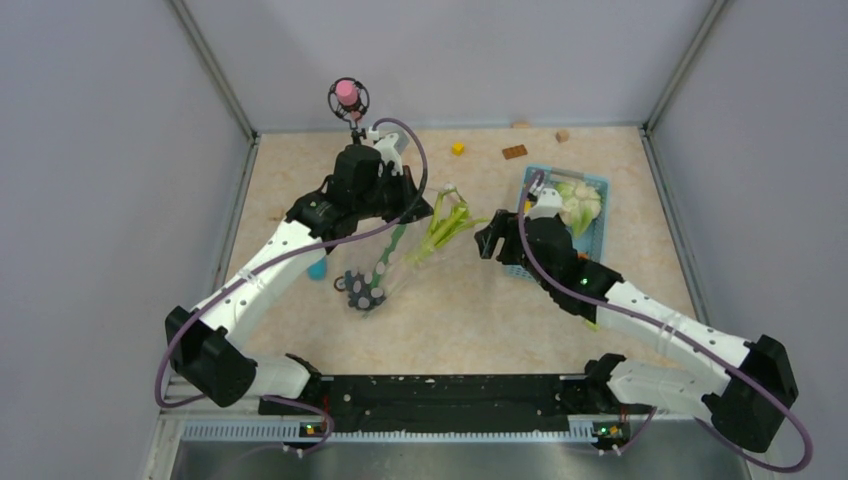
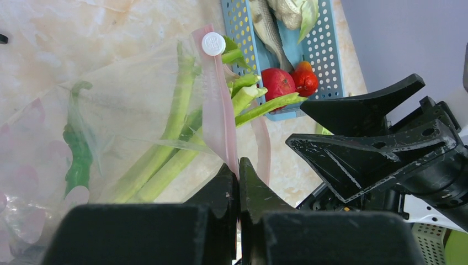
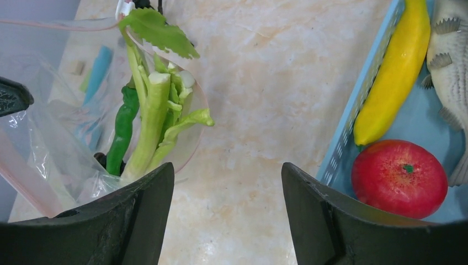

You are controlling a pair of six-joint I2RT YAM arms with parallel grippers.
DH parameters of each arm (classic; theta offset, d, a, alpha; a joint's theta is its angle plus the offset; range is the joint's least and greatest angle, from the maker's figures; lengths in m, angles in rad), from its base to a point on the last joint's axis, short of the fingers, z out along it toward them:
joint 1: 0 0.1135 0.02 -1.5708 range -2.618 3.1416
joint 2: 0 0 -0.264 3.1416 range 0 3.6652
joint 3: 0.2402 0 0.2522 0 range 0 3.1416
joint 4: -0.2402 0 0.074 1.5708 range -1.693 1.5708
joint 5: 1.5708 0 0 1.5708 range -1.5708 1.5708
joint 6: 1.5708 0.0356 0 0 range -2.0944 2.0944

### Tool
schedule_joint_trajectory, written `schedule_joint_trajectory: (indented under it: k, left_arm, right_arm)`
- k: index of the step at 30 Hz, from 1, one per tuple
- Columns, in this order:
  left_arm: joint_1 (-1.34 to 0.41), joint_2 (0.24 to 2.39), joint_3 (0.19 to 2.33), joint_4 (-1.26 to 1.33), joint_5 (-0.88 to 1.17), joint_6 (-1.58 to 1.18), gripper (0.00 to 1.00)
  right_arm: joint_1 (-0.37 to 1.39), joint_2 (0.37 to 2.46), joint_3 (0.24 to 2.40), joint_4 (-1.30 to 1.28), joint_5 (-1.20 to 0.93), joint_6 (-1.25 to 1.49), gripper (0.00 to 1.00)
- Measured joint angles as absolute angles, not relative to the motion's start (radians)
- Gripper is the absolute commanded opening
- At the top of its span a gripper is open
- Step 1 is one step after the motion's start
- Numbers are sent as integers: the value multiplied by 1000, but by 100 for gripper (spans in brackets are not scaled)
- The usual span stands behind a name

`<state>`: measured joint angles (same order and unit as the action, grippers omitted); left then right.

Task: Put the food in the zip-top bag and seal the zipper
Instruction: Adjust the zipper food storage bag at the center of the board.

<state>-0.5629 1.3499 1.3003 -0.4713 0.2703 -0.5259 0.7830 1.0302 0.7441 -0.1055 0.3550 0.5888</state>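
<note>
The clear zip-top bag (image 1: 392,262) hangs mouth-up from my left gripper (image 2: 238,165), which is shut on its pink zipper (image 2: 217,113). Leafy green stalks (image 2: 165,146) poke out of the bag's mouth, and a green pod (image 3: 122,130) and a dark grape bunch (image 1: 362,290) lie deeper inside. My right gripper (image 3: 227,171) is open and holds nothing, over bare table between the bag and the blue basket (image 3: 353,116). In the basket lie a red fruit (image 3: 398,178), a banana (image 3: 394,72) and a cauliflower (image 1: 578,200).
A toy fish (image 3: 452,55) also lies in the basket. Small blocks (image 1: 458,148) (image 1: 515,152) sit near the back wall. A pink-topped stand (image 1: 347,95) rises at the back left. A blue piece (image 1: 317,268) lies left of the bag. Walls close three sides.
</note>
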Motion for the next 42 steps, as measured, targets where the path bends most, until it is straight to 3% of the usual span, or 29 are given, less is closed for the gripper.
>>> schedule_joint_trajectory:
  k: [26,34,36,39,42]
  left_arm:
    - [-563,1341,1299,-471,297,-525,0]
    - [-563,1341,1299,-471,297,-525,0]
    - [-563,1341,1299,-471,295,-526,0]
    - [-563,1341,1299,-472,290,-527,0]
    - [-563,1342,1299,-472,289,-530,0]
  right_arm:
    - [760,1118,706,28,342,785,60]
    - [760,1193,706,63,294,807,38]
    - [759,1201,704,69,274,809,27]
    - [757,1200,679,109,245,813,2]
    - [756,1200,665,134,216,809,0]
